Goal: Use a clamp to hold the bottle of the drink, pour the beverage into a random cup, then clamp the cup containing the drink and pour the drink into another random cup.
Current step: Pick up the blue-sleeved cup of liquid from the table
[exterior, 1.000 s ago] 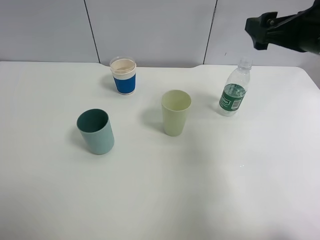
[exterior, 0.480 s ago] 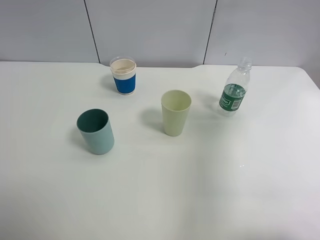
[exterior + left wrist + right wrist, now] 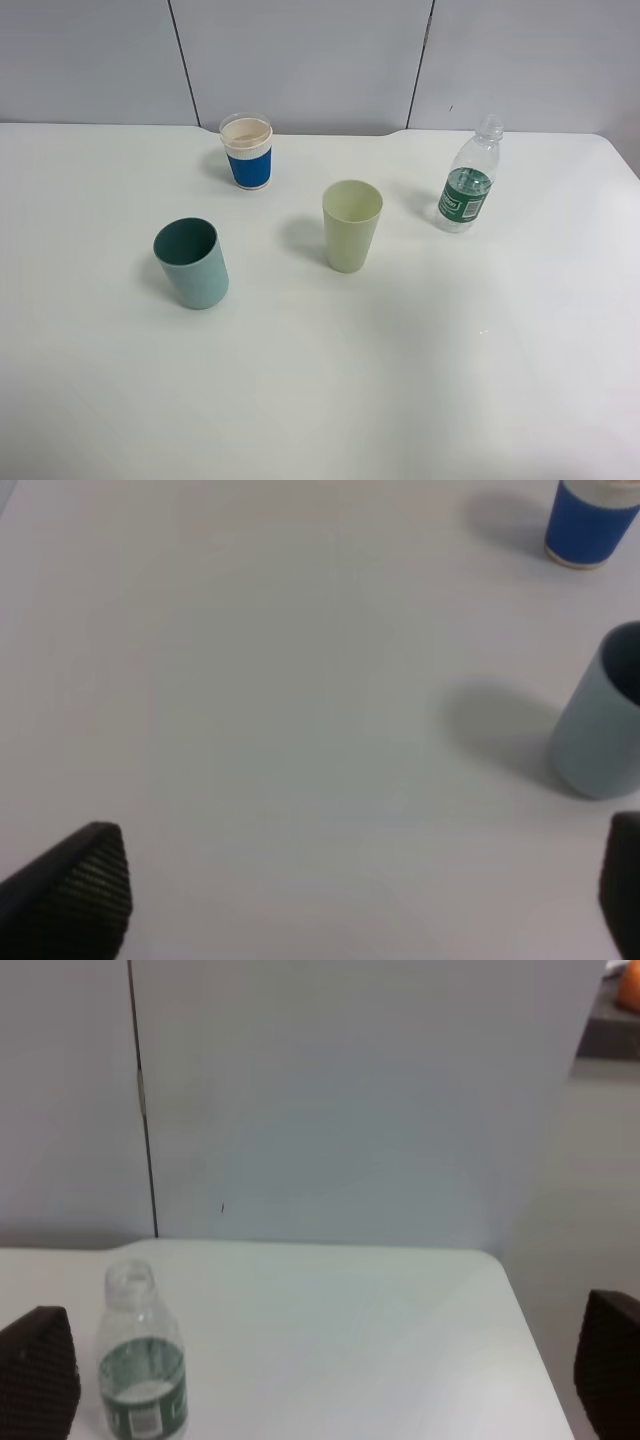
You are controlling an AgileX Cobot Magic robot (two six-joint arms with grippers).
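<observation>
The right arm is gone from two o'clock, above the bottle [image 3: 466, 190]. Only wrist views show both jaws: wide apart, empty.

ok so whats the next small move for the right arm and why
Probably ease the right pincer further back from the bottle: it stands upright and ungripped, and the pincer is open with the bottle ahead, nearer one finger.
</observation>
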